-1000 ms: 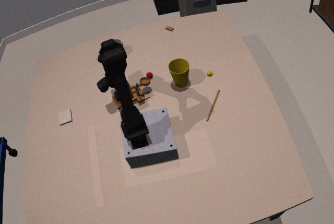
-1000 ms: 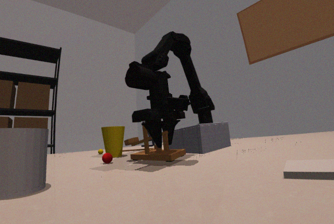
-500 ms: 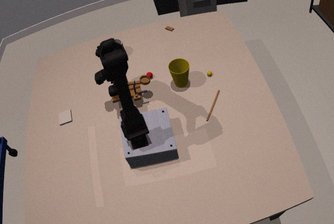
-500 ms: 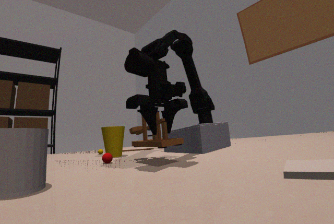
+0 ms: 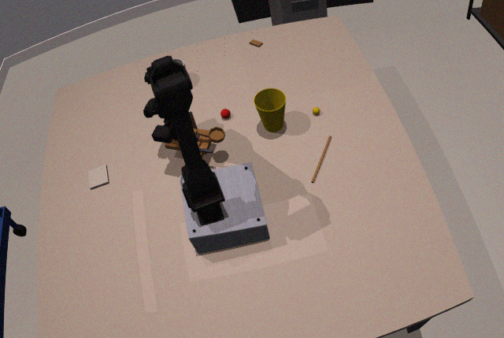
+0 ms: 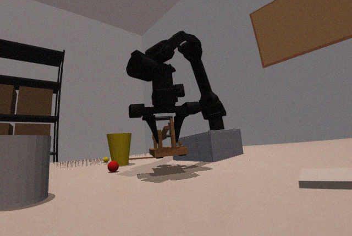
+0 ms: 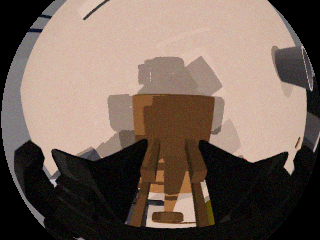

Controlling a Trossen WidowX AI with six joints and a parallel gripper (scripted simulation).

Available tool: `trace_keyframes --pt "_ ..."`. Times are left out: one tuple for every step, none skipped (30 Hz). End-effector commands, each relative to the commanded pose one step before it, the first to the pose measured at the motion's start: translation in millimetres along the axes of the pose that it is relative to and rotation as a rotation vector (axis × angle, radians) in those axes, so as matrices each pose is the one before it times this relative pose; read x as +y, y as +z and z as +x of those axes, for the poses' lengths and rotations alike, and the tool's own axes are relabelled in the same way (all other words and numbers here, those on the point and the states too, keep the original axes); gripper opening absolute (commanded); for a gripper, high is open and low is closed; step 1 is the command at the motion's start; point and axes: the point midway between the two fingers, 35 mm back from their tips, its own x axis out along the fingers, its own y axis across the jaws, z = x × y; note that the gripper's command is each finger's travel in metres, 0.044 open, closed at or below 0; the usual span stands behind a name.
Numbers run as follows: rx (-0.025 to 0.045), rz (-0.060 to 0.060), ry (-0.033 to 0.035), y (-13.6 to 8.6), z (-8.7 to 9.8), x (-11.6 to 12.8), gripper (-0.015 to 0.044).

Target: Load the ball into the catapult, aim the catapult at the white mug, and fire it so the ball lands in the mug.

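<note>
My gripper (image 6: 166, 141) (image 7: 173, 144) is shut on the wooden catapult (image 5: 203, 145) (image 6: 168, 152) (image 7: 175, 117), with a finger on each outer side of its uprights. The catapult hangs a little above the table, its shadow apart below it. Its round cup shows in the top view, empty, pointing right. A red ball (image 5: 224, 113) (image 6: 113, 166) lies on the table near the catapult cup. A smaller yellow ball (image 5: 316, 110) (image 6: 105, 159) lies farther right. The white mug (image 5: 179, 62) (image 6: 22, 170) (image 7: 290, 66) looks grey; the arm mostly hides it in the top view.
A tall yellow cup (image 5: 272, 112) (image 6: 119, 149) stands between the balls. A thin wooden stick (image 5: 321, 159) lies right of it. The arm's box-shaped base (image 5: 240, 191) (image 6: 198, 146) is close to the catapult. A pale tile (image 5: 98, 176) (image 6: 326, 175) and small wooden block (image 5: 256, 42) lie farther off.
</note>
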Motion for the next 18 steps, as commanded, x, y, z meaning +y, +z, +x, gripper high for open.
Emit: trace_keyframes --pt "-0.00833 0.1182 -0.01213 3.98 -3.86 -11.64 0.0" --pt "-0.00001 0.0057 -0.0001 0.25 0.01 -1.06 0.0" --pt "0.0 0.0 0.0 0.0 0.0 0.0 0.0" --pt "0.0 0.0 0.0 0.0 0.0 0.0 0.0" --pt "0.0 0.0 0.0 0.0 0.0 0.0 0.0" --pt "0.0 0.0 0.0 0.0 0.0 0.0 0.0" --pt "0.00001 0.0003 -0.00012 -0.04 -0.02 -1.32 0.0" --pt "0.00001 0.0003 -0.00012 -0.04 -0.02 -1.32 0.0" --pt "0.0 0.0 0.0 0.02 0.27 -0.02 0.0" --pt "0.0 0.0 -0.00001 0.05 0.82 -0.05 0.0" --pt "0.0 0.0 -0.00001 0.07 1.09 -0.07 0.0" --pt "0.00001 0.0 -0.00001 0.09 1.58 -0.09 0.0" --pt "0.00001 0.0 -0.00001 0.09 1.65 -0.09 0.0" --pt "0.00001 0.0 -0.00001 0.08 1.66 -0.09 0.0" --pt "0.00001 0.0 -0.00001 0.08 1.66 -0.08 0.0" --pt "0.00001 0.0 -0.00001 0.07 1.66 -0.07 0.0" --pt "0.00001 0.0 -0.00001 0.06 1.66 -0.07 0.0" --pt "0.00001 0.0 -0.00001 0.06 1.66 -0.06 0.0"
